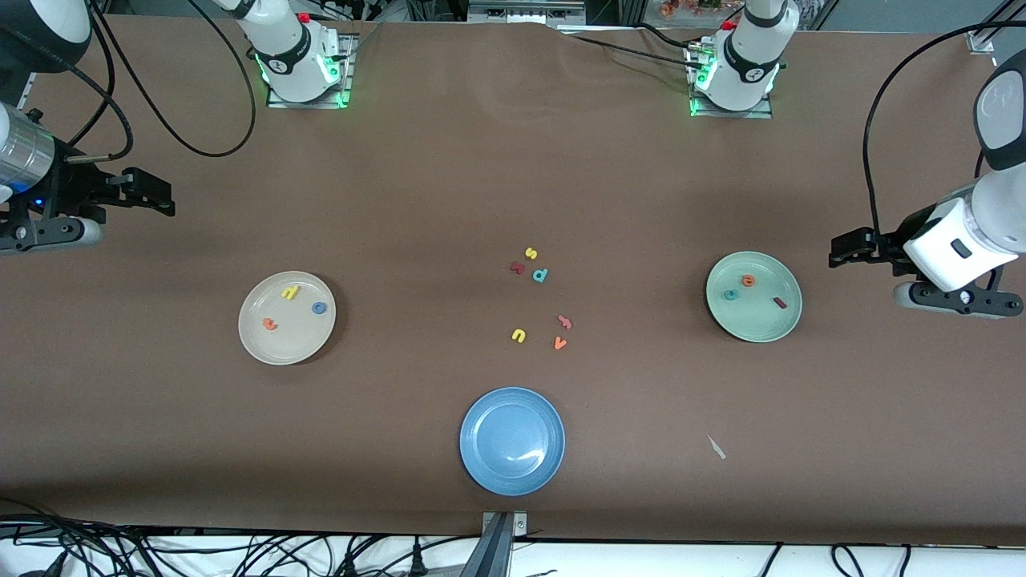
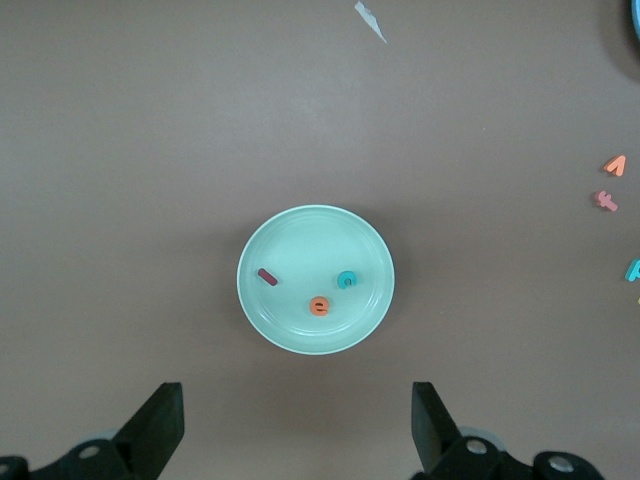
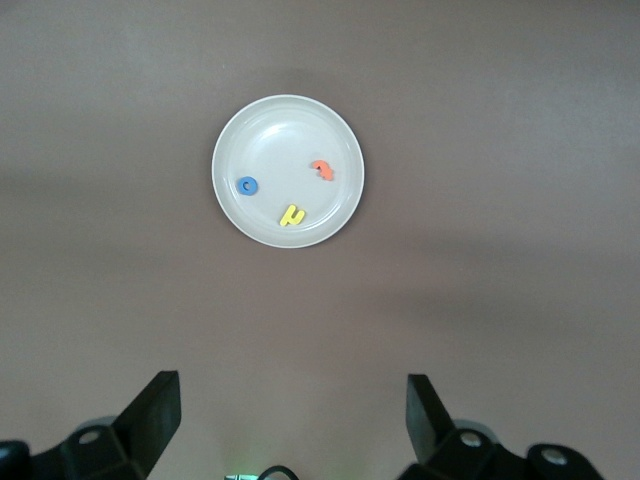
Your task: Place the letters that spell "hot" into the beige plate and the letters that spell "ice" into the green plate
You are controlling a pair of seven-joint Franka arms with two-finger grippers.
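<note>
The beige plate [image 1: 293, 343] [image 3: 280, 135] lies toward the right arm's end of the table. It holds the yellow "h" [image 1: 290, 292] [image 3: 291, 215], the blue "o" [image 1: 319, 308] [image 3: 247, 186] and the orange "t" [image 1: 270, 324] [image 3: 322, 170]. The green plate [image 1: 758, 325] [image 2: 300, 235], toward the left arm's end, holds the teal "c" [image 1: 730, 295] [image 2: 346, 280], the orange "e" [image 1: 748, 280] [image 2: 319, 306] and the dark red "i" [image 1: 779, 303] [image 2: 267, 276]. My left gripper [image 1: 843, 248] [image 2: 297, 430] hangs open over bare table beside the green plate. My right gripper [image 1: 152, 195] [image 3: 293, 425] hangs open over bare table beside the beige plate. Neither holds anything.
A blue plate [image 1: 511, 439] with nothing in it sits near the front camera's edge. Loose letters lie mid-table: a yellow "s" [image 1: 531, 253], a dark red letter [image 1: 517, 268], a teal "d" [image 1: 539, 275], a yellow "u" [image 1: 519, 336], a reddish letter [image 1: 564, 322] and an orange "v" [image 1: 559, 343]. A white scrap [image 1: 716, 448] lies apart.
</note>
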